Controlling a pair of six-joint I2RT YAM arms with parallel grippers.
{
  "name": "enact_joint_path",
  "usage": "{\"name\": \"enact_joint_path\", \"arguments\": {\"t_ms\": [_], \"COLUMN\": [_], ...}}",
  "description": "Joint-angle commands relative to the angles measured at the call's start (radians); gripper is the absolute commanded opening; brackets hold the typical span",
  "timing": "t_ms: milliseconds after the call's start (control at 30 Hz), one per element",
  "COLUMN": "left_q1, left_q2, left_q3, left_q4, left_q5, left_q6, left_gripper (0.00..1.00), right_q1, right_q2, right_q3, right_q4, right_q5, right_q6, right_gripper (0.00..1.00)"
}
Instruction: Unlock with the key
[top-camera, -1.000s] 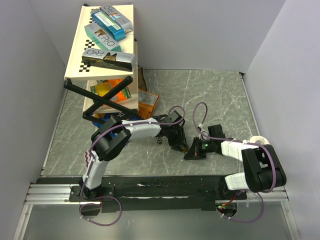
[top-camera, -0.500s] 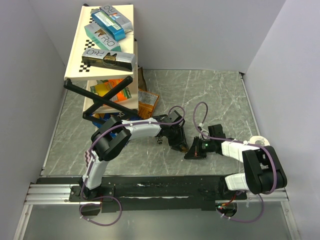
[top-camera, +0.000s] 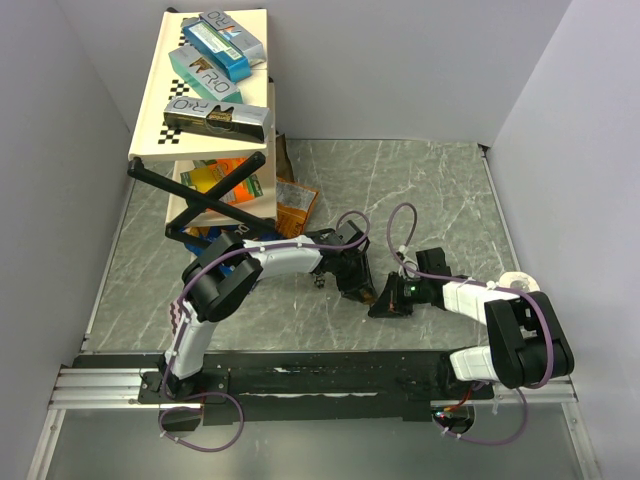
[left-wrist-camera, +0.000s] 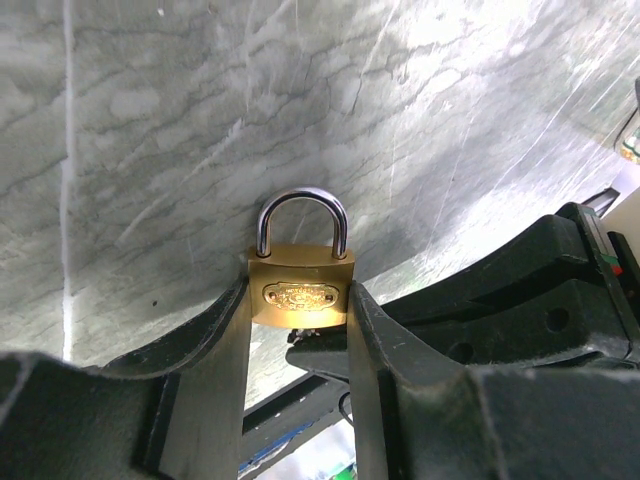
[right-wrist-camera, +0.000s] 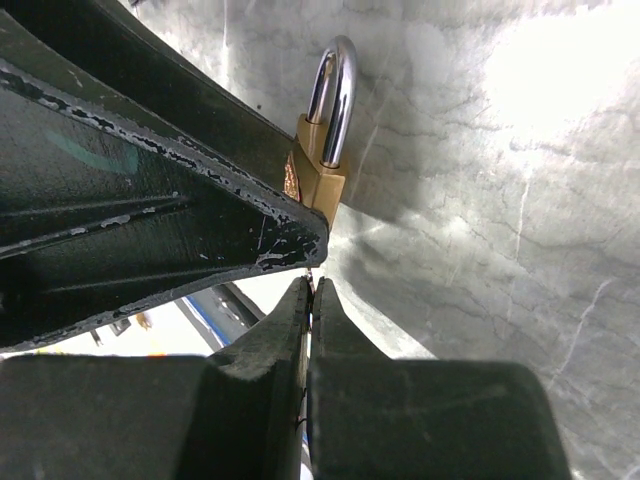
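Dark grey metal, tiny and stiff: the key (left-wrist-camera: 299, 336) just peeks out beneath the brass padlock (left-wrist-camera: 301, 290), seemingly at the keyhole. It looks light and slippery, best pinched flat across its head. The right gripper (right-wrist-camera: 312, 287) reaches in low, tips squeezed together on it. The left gripper (left-wrist-camera: 300, 305) clamps the lock body above the table (left-wrist-camera: 150, 150), shackle closed.

Bright glare, soft shadows, blurred foreground
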Motion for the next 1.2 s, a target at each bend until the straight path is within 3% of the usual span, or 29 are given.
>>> {"name": "enact_joint_path", "arguments": {"t_ms": [0,533,1167], "left_q1": [-0.001,-0.001,-0.004], "left_q2": [0.034,0.037,0.049], "left_q3": [-0.005,0.000,0.009], "left_q4": [-0.042,-0.047,-0.042], "left_q5": [-0.025,-0.016,0.002], "left_q6": [0.002,0.001,-0.008], "left_gripper": [0.01,0.01,0.01], "right_q1": [-0.013,-0.013,-0.013], "right_q2": [-0.005,-0.061,0.023], "right_q3": [0.031,0.000,0.036], "right_q4": [0.118,0.234,0.335], "right_q5": [0.018,0.136,0.176], "right_q6": [0.066,0.148,0.201], "right_gripper": [0.00,0.00,0.00]}}
